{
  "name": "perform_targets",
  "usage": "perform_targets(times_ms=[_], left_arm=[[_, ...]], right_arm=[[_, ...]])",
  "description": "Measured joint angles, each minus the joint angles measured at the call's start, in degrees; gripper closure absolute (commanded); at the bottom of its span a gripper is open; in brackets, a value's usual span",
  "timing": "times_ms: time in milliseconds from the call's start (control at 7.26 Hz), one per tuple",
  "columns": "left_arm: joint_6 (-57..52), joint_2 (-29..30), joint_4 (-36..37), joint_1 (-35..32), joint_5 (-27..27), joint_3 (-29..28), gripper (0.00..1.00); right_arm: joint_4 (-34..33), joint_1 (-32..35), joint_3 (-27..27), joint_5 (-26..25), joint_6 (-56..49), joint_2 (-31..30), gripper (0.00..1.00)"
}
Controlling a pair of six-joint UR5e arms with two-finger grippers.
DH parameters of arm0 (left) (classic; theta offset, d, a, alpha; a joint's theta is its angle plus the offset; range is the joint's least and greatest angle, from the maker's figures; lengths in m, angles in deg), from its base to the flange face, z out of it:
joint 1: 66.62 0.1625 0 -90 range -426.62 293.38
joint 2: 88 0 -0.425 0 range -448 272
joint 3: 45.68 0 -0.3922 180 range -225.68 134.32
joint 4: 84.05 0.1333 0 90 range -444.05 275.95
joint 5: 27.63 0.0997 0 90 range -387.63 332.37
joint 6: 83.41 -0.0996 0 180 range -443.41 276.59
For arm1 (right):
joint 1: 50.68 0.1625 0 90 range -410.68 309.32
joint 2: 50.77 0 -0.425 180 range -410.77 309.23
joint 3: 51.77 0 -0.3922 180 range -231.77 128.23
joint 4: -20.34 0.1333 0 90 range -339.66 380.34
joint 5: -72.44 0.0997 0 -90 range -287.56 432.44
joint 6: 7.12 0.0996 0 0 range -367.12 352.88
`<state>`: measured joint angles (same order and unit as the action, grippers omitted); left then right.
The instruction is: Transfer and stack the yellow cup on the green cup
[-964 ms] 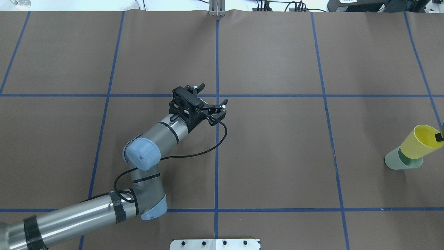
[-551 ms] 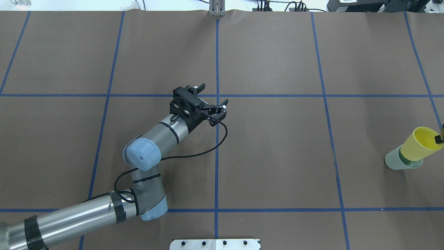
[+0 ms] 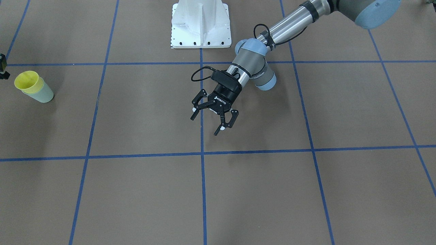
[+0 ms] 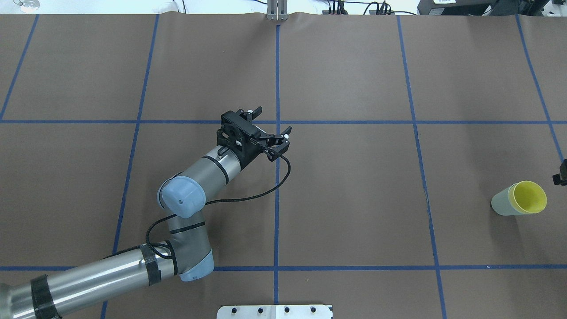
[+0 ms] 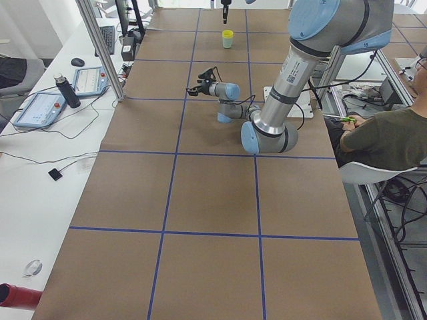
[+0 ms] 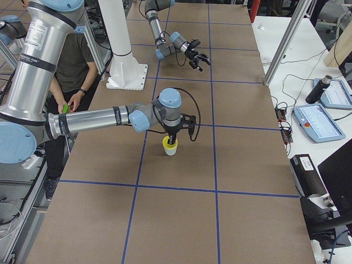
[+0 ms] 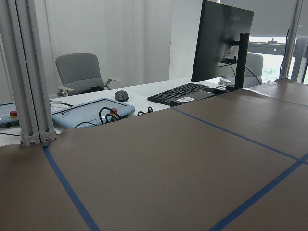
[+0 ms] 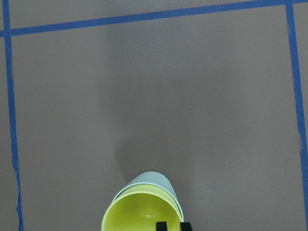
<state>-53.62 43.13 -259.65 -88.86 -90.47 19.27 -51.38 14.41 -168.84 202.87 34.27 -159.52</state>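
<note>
The yellow cup [image 4: 529, 197] sits nested upright inside the green cup [image 4: 499, 206] at the table's right end; both also show in the front view, yellow cup [image 3: 26, 80] in green cup [image 3: 42, 95]. In the right wrist view the yellow cup [image 8: 142, 214] lies just below my right gripper [image 8: 173, 226], whose fingertips stand a narrow gap apart and hold nothing. That gripper [image 4: 561, 176] is at the frame edge, just above the cups. My left gripper [image 4: 272, 119] is open and empty above the table's middle.
The robot's white base plate [image 3: 201, 23] is at the near edge. A seated operator [image 5: 380, 133] is beside the table. A desk with a monitor [image 7: 224, 38], keyboard and tablets runs along the far side.
The yellow cup, held tilted by its rim over the green cup, has dropped and now sits fully nested and upright. My right gripper has let go and stayed just above the cup. The left arm has not moved.
</note>
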Motion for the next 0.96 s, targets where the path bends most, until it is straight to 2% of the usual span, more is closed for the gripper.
perform_targets(times_ms=[413, 551, 827, 964], left_arm=[[3.2, -2.1, 0.4, -1.7, -0.8, 0.0, 0.01], [8.1, -4.3, 1.6, -4.4, -4.3, -0.1, 0.01], [12.8, -7.3, 6.6, -12.4, -16.5, -0.1, 0.01], [13.5, -7.9, 11.5, -16.9, -22.9, -0.1, 0.01]], right_arm=[[0.3, 0.0, 0.0, -0.3, 0.0, 1.2, 0.0], [0.4, 0.0, 0.6, -1.1, -0.2, 3.2, 0.0], [0.4, 0.2, 3.4, -3.7, -0.4, 8.4, 0.0], [0.3, 0.8, 5.4, -4.2, -0.5, 11.5, 0.0]])
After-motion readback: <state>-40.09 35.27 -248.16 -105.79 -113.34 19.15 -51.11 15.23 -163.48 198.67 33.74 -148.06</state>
